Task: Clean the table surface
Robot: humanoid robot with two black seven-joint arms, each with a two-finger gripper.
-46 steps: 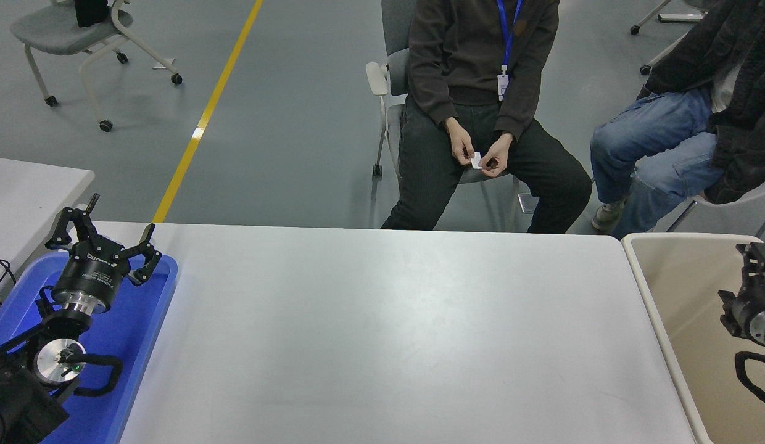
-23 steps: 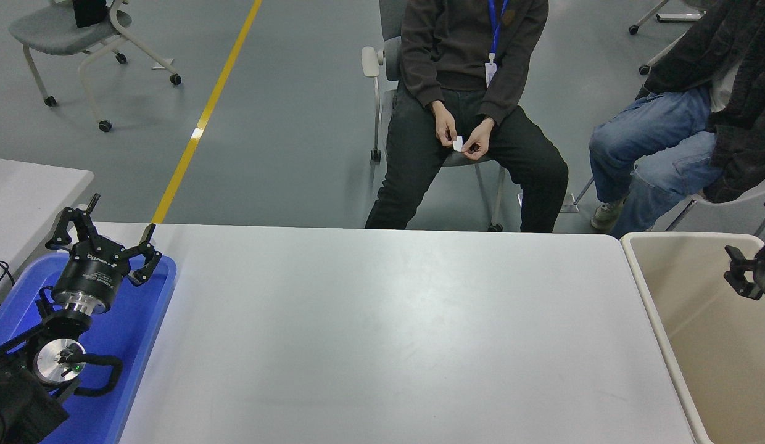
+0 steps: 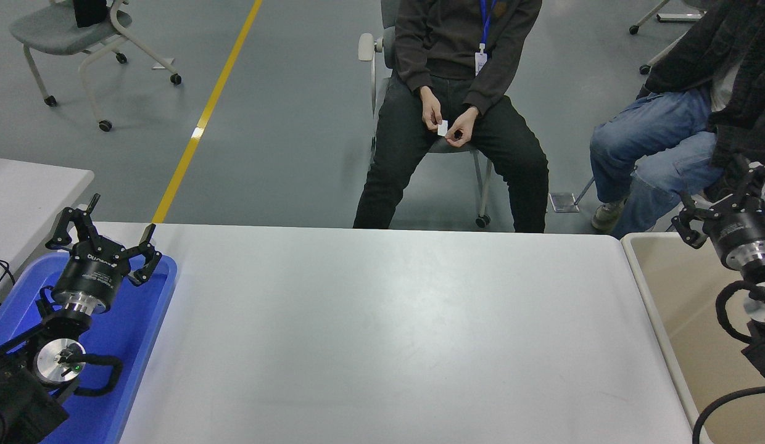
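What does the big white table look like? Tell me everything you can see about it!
The table surface is a wide, smooth, matte grey-white rectangle with rounded far corners and a few faint smudges. Nothing lies on its open middle. A blue tray sits along its left side, and a beige bin stands against its right edge.
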